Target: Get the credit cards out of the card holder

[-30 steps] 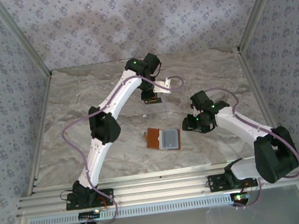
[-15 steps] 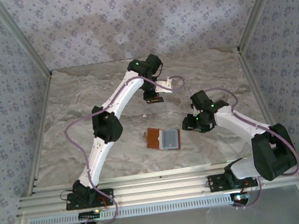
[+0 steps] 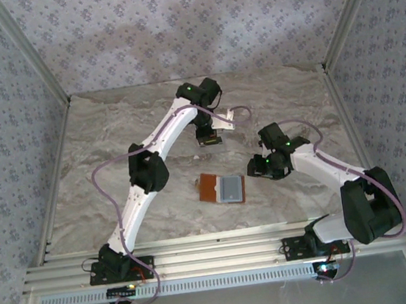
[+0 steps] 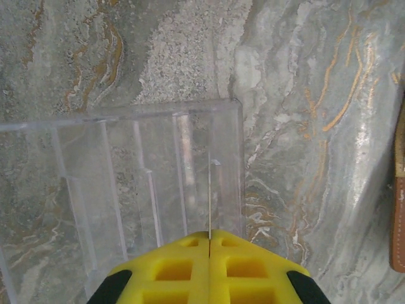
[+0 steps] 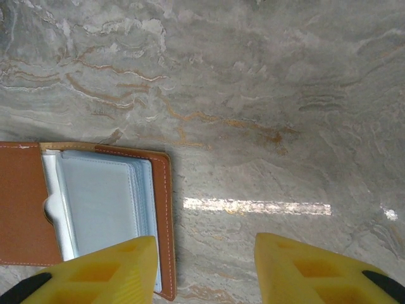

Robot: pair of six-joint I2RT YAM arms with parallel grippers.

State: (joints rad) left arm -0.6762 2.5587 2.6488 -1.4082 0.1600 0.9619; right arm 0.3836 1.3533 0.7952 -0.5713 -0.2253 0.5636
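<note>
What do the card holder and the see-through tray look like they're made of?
Card holder: tan leather or imitation, matte, with a stitched edge; its inner sleeves look like soft clear plastic. Tray: rigid clear plastic, probably acrylic, glossy, the table showing through its ribs.

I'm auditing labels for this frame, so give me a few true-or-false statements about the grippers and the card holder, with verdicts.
1. The card holder lies open on the table. True.
2. The right gripper is clamped on it. False: its fingers stand apart, open.
3. The left gripper is shut on a thin card, seen edge-on. True.
4. The card holder sits inside the clear divided tray. False: it lies on bare marble, apart from the tray.
</note>
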